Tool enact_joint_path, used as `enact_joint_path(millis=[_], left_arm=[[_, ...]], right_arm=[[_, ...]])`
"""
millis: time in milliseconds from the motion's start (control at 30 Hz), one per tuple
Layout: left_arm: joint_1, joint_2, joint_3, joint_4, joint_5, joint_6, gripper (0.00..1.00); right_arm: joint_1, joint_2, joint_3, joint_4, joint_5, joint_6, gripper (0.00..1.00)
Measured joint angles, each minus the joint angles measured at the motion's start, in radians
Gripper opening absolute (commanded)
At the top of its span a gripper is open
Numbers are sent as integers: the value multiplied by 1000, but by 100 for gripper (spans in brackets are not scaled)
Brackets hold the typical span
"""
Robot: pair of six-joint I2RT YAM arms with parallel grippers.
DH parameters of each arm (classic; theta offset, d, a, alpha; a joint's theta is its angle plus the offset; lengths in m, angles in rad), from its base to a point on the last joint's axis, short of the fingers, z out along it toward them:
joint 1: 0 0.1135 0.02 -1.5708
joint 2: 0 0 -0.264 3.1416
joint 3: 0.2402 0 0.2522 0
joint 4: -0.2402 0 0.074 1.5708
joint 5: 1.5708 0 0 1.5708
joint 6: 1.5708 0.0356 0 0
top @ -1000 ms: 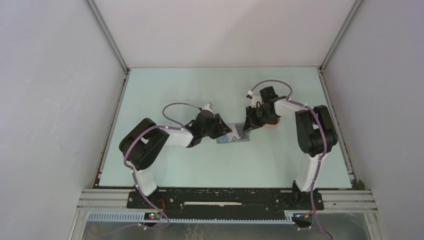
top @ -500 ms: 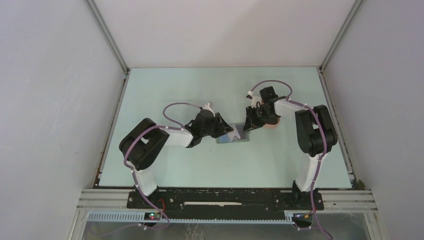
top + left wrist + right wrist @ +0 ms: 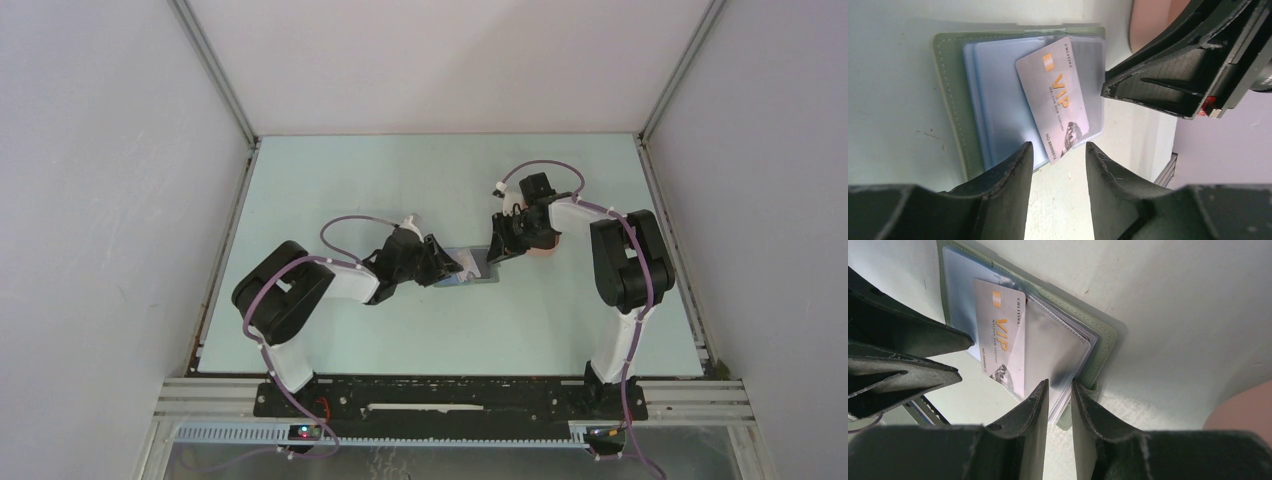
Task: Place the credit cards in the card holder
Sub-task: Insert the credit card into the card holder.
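Slantwise, the silver card (image 3: 1055, 100) lies on the card holder (image 3: 950, 100).

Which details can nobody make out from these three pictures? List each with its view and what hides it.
Right wrist view: whether the right gripper pinches the clear sleeves of the grey-green fold-over card holder; its own fingers cover the contact.
Left wrist view: the salmon-pink tray, cut off by the top edge and hidden behind the right gripper.
Top view: the print on the silvery plastic VIP card, too small there.
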Motion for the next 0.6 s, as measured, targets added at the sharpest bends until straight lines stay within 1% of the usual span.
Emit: enact_joint_path(millis=[300,600], left_arm=[[4,30,-2,67,34,-39,49],[18,47,-40,143,52,-89,49]], right_arm=[[0,0,0,-3,-3,0,31],[0,1,0,-4,-6,0,31]])
